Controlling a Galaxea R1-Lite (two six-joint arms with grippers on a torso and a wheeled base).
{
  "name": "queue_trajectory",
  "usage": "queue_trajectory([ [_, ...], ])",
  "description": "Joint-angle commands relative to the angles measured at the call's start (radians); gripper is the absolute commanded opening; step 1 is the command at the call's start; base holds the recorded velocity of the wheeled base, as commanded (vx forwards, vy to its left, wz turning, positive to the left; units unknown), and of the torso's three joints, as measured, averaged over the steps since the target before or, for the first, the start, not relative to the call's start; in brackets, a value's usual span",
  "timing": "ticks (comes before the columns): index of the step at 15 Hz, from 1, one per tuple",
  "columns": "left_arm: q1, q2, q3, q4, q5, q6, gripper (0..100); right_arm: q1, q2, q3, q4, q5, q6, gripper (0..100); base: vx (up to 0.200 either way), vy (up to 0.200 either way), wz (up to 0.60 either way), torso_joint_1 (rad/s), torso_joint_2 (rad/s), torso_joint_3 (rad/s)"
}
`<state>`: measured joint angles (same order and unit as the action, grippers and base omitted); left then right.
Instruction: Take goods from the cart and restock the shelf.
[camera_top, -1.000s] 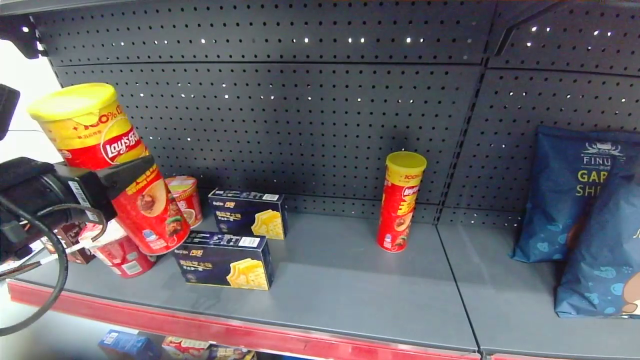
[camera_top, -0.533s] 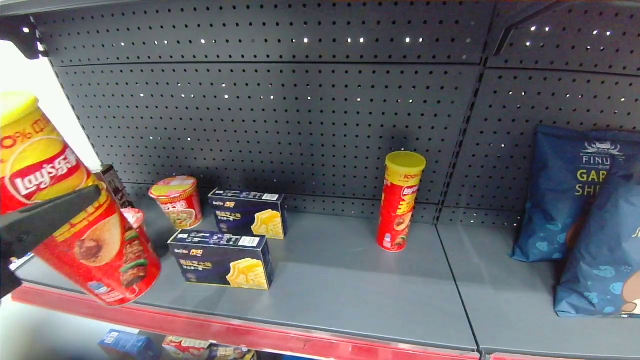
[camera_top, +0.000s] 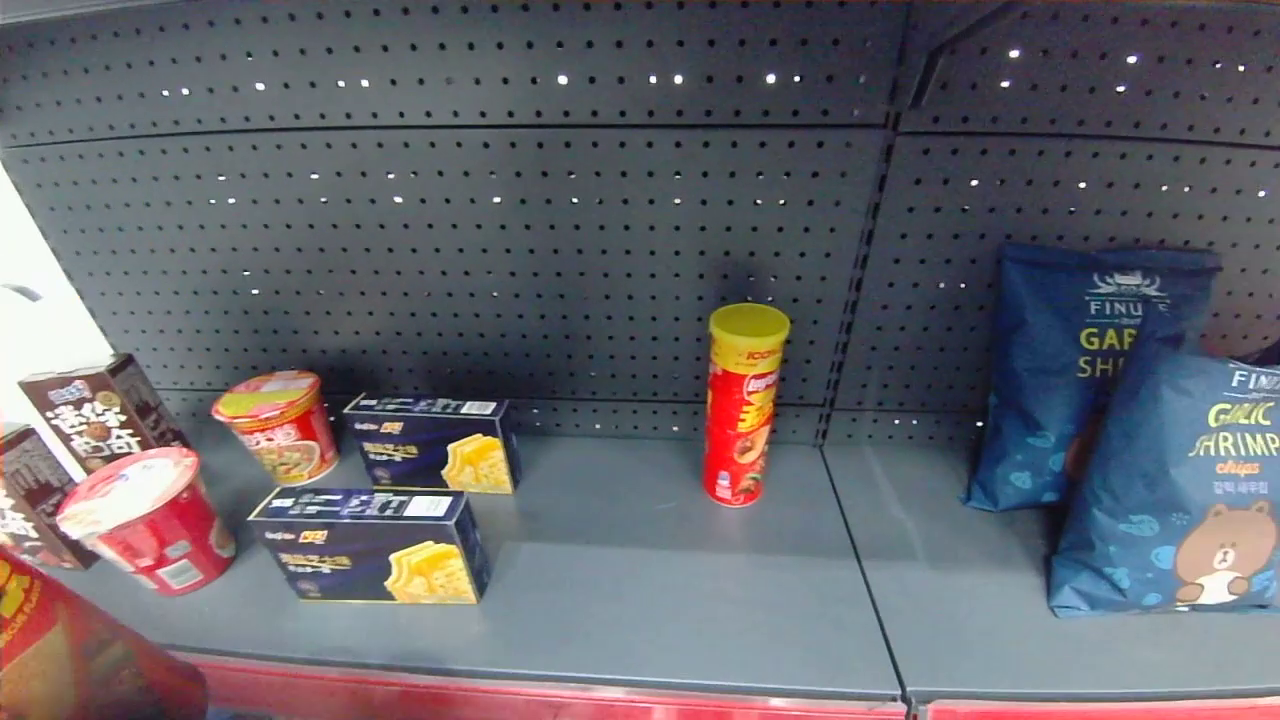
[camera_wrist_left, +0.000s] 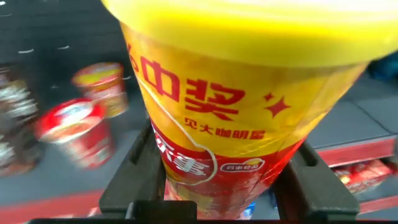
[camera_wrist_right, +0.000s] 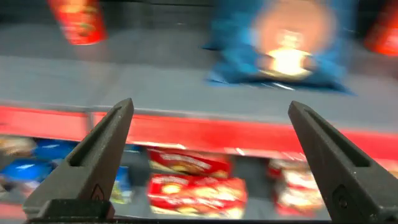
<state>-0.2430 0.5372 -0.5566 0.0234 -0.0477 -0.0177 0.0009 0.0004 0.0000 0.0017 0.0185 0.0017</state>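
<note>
Two black fingers of the left gripper (camera_wrist_left: 224, 180) are clamping a red-and-yellow held chip can (camera_wrist_left: 236, 106), which is hanging at the near left by the front edge of the shelf (camera_top: 650, 600). A second chip can (camera_top: 745, 405) is standing upright far back mid-shelf, right of two navy boxes (camera_top: 375, 545). The right gripper (camera_wrist_right: 211, 146) is hovering with fingers wide apart, facing the shelf's red front rail.
</note>
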Motion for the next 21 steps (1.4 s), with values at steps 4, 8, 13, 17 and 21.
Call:
queue_trajectory([
  [4,0.008,-0.109,-0.019,0.093,0.049,0.005,0,0.001,0.0,0.0,0.0,0.004,-0.003,100,0.0,0.0,0.0,0.0,0.0,0.0],
  [8,0.054,-0.103,-0.111,0.132,0.095,0.016,0,0.001,0.0,0.0,0.0,0.006,-0.005,100,0.0,0.0,0.0,0.0,0.0,0.0],
  [13,0.133,-0.114,-0.198,0.274,0.109,0.054,0,0.05,0.334,-0.256,-0.069,0.035,0.009,100,0.0,0.0,0.0,0.0,0.0,0.0],
  [17,0.166,-0.122,-0.195,0.271,0.111,0.087,0,0.304,0.76,-0.472,-0.138,0.097,0.027,100,0.0,0.0,0.0,0.0,0.0,0.0],
  [21,0.163,-0.12,-0.131,0.268,0.091,0.087,0,0.294,1.153,-0.683,-0.407,0.285,0.05,100,0.0,0.0,0.0,0.0,0.0,0.0],
])
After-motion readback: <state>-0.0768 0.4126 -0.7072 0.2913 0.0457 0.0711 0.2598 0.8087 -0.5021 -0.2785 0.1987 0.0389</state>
